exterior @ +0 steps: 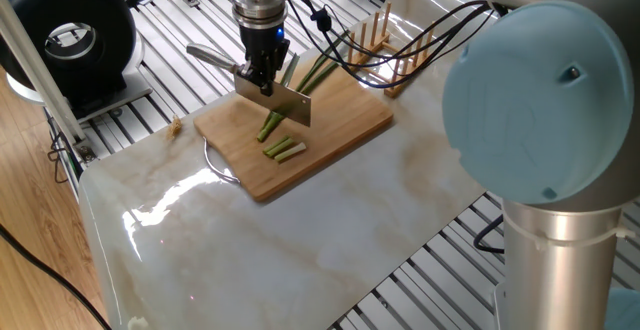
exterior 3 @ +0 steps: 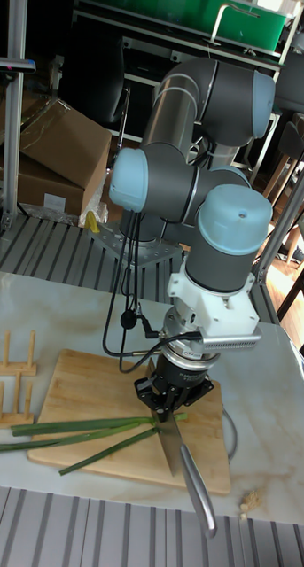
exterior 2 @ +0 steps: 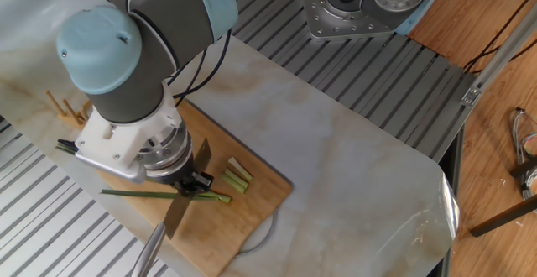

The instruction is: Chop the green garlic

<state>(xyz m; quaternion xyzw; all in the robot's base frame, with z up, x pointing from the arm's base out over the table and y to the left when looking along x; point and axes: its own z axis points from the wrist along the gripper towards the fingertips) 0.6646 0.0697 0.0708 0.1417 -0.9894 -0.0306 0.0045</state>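
Bamboo cutting board (exterior: 340, 120): I count three short pale-green cut garlic pieces (exterior: 284, 149), three long green garlic stalks (exterior 3: 76, 429). Black two-finger gripper (exterior: 259, 80) clenched on steel knife (exterior: 287, 105); stalks directly beneath blade, pieces just beside.

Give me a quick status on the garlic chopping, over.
Gripper shut on knife, blade over the stalks. Green garlic on cutting board, three cut pieces lying apart. Nothing in the way.
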